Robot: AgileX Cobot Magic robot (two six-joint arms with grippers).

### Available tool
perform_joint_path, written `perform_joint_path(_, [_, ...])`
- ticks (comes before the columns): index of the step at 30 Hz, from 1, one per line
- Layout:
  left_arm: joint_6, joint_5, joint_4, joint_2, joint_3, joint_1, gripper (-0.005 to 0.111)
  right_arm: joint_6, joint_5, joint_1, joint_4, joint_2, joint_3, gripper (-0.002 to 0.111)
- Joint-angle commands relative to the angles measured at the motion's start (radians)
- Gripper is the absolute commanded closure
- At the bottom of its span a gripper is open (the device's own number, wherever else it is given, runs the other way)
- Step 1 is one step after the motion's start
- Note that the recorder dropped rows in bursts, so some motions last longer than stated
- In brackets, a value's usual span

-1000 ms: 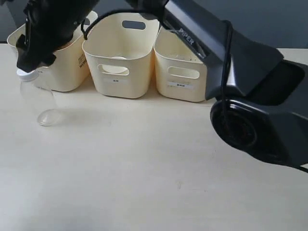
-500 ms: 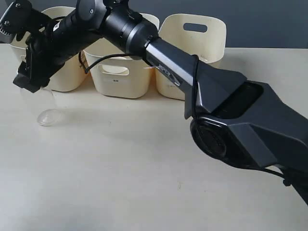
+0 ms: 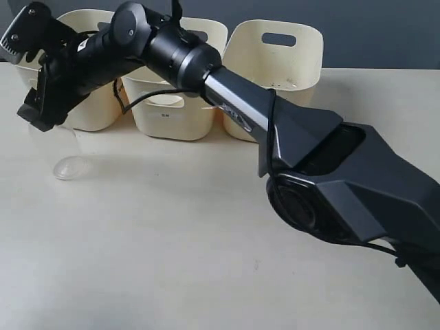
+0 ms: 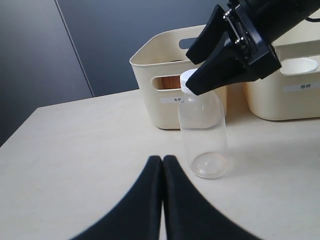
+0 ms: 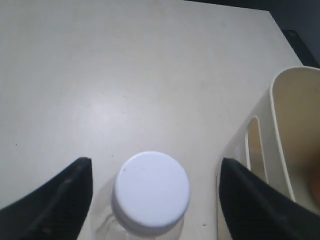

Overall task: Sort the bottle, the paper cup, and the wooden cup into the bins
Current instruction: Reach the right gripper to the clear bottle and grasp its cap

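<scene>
Spread wide, the right gripper hovers directly over the bottle, one black finger on either side of the white cap and neither touching it, so nothing is held. Its arm reaches across the exterior view from the right to the far left. The clear bottle stands upright on the pale table, at about 10 o'clock in the exterior view and roughly 7 o'clock from the left bin, just beside its front corner. The middle bin and right bin line up beside it across 12 o'clock. Brown shows through the left bin's handle slot, probably the wooden cup, and a white rim in the middle bin looks like the paper cup, though both are only partly visible. Well above the table, the left gripper has its fingers pressed together on nothing, pointing at the bottle.
</scene>
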Motion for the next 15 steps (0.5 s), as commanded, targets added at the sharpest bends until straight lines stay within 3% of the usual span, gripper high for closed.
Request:
perform_joint_path(1, [-0.002,-0.003,-0.002,0.004,-0.005,-0.001,0.107,-0.008,-0.031,-0.002,0.026,0.017,-0.004,0.040])
perform_joint_path(15, [-0.002,-0.003,-0.002,0.004,-0.005,-0.001,0.107,-0.006,-0.053,-0.002,0.027,0.017,-0.004,0.040])
